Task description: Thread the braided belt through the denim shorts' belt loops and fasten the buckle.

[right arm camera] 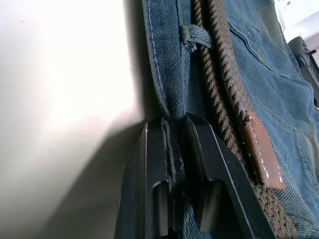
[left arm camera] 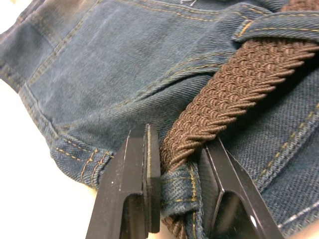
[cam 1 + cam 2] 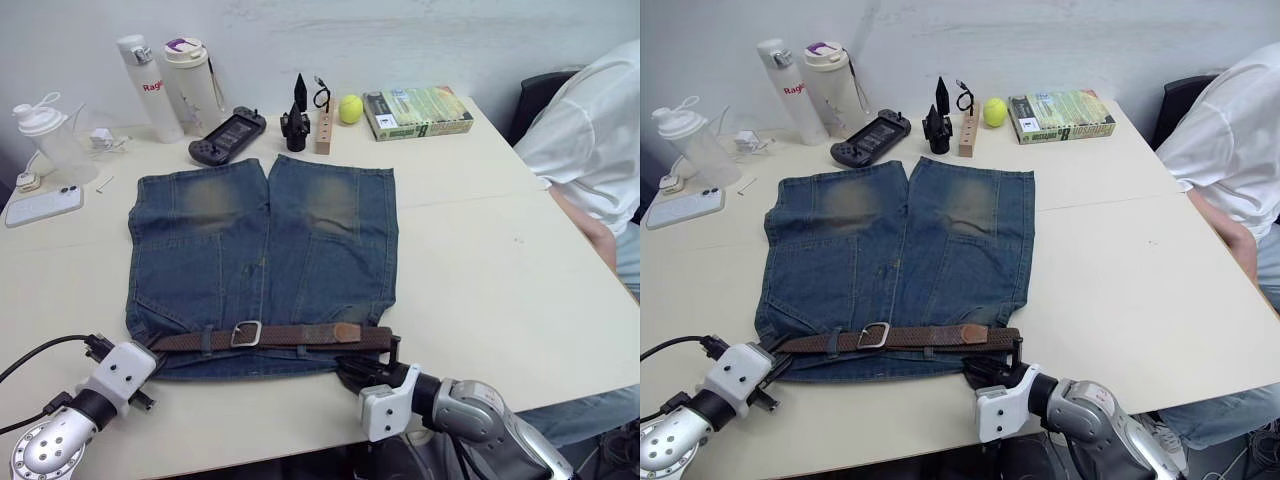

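The denim shorts (image 3: 262,245) lie flat on the table with the waistband nearest me. Along the waistband runs the braided belt (image 3: 300,337), passing under the belt loops (image 3: 205,339). The silver buckle (image 3: 246,333) sits near the middle, and a leather end (image 3: 346,331) lies to its right. At the waistband's left end, my left gripper (image 2: 177,137) is shut on the braided belt (image 2: 224,89), just beside a belt loop (image 2: 182,186). My right gripper (image 1: 177,127) is at the right end. It is shut on the edge of the denim waistband (image 1: 167,59), next to another loop (image 1: 198,35).
Behind the shorts stand two bottles (image 3: 165,85), a game controller (image 3: 228,136), a wooden block (image 3: 323,130), a tennis ball (image 3: 350,108) and a book (image 3: 417,111). A phone (image 3: 42,205) lies at the far left. A person in a white shirt (image 3: 590,130) sits at the table's right side.
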Tool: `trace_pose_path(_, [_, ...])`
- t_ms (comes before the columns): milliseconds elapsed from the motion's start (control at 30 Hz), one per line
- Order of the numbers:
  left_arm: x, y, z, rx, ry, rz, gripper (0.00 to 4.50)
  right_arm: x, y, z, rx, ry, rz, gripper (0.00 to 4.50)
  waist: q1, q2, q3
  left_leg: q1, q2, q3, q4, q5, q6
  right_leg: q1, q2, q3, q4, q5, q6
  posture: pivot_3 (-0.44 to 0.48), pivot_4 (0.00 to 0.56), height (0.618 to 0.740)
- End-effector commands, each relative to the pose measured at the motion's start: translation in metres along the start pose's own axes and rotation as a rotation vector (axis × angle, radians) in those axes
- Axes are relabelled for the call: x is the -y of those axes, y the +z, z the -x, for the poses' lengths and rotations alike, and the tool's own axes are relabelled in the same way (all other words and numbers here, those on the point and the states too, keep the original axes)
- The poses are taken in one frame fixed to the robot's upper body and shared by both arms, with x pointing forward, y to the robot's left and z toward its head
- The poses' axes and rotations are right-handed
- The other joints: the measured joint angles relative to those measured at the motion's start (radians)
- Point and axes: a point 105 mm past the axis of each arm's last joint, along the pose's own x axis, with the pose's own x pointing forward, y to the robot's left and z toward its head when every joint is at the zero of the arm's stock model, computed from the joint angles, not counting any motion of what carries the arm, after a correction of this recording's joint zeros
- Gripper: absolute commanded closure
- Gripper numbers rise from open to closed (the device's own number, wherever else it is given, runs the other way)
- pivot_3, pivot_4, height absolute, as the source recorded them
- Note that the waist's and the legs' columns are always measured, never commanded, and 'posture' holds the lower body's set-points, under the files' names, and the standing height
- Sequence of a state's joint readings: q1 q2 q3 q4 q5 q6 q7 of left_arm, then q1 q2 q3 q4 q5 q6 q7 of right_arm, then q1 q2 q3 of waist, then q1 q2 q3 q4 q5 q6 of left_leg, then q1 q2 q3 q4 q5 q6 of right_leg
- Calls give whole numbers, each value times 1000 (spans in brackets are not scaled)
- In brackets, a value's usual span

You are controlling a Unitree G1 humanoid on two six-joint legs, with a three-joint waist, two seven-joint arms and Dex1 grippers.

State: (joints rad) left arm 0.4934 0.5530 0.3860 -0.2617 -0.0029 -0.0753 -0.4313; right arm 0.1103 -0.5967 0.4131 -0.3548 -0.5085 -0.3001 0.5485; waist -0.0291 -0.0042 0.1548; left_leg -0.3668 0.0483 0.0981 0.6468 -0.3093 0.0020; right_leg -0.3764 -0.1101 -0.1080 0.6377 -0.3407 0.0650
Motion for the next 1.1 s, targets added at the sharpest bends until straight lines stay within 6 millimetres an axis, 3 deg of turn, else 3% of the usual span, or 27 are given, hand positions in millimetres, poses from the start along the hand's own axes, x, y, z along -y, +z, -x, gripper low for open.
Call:
trace_pose_path(33, [-22, -75, 36, -331, 117, 101, 3420, -4, -21, 9, -107, 13, -38, 4500, 0, 1, -1, 0, 0, 0, 0, 0, 0, 0, 0, 0, 0, 0, 0, 0, 150, 720])
trace_pose_path(300, [-15, -78, 35, -342, 122, 195, 3420, -3, -22, 10, -117, 2, -41, 4500, 0, 3, -2, 0, 0, 0, 0, 0, -1, 0, 0, 0, 0, -1, 0, 0, 150, 720])
trace_pose_path(533, [-16, -85, 49, -332, 116, 277, 3420, -3, -22, 10, -120, 1, -42, 4500, -4, 7, -5, 1, 1, 1, -1, -1, -2, 0, 1, 1, 1, -1, 0, 0, 150, 720])
trace_pose_path(867, [-42, -102, 61, -398, 256, 172, 3420, -2, -21, 8, -115, -7, -48, 4500, -5, 8, -6, 2, 2, 1, -1, -2, -2, 0, 2, 2, 1, -3, -1, 0, 150, 720])
trace_pose_path(967, [-40, -104, 60, -402, 246, 170, 3420, -2, -22, 8, -122, -10, -45, 4500, -3, 8, -5, 5, 2, 2, -1, -3, -3, 0, 2, 2, 4, -4, -3, 0, 150, 720])
trace_pose_path(1100, [-16, -82, 42, -293, 116, 145, 3420, 0, -22, 9, -127, -20, -51, 4500, -1, 8, -5, 6, 2, 2, -1, -3, -5, 0, 2, 3, 7, -7, -3, 0, 150, 720])
